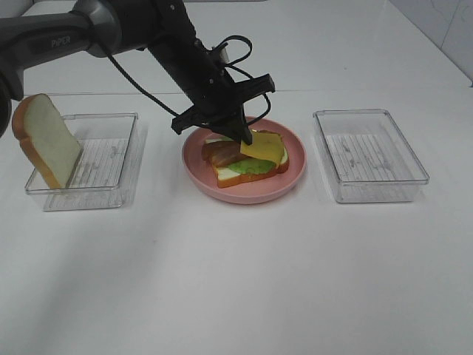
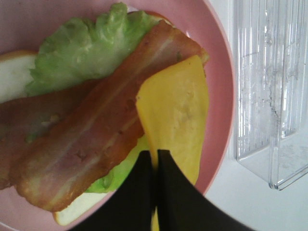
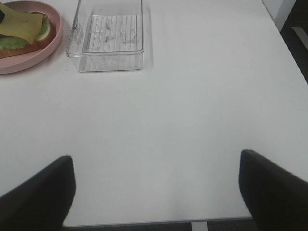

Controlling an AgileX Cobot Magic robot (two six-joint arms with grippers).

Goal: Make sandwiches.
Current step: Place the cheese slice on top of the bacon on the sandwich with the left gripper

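Observation:
On the pink plate (image 1: 292, 177) lies an open stack: a bread slice, green lettuce (image 1: 250, 167), reddish bacon (image 1: 220, 152) and a yellow cheese slice (image 1: 263, 150) on top. My left gripper (image 1: 244, 137) reaches over the plate and is shut on the cheese's edge. Close up, the left gripper (image 2: 155, 158) pinches the cheese slice (image 2: 175, 108), which rests on the bacon (image 2: 96, 139) and lettuce (image 2: 82, 53). A second bread slice (image 1: 46, 140) leans upright in the left tray. My right gripper (image 3: 156, 192) hangs open over bare table, holding nothing.
A clear tray (image 1: 111, 174) sits left of the plate and an empty clear tray (image 1: 369, 155) right of it. The right wrist view shows that empty tray (image 3: 108, 38), the plate's rim (image 3: 29, 65) and the table's near edge by my fingers.

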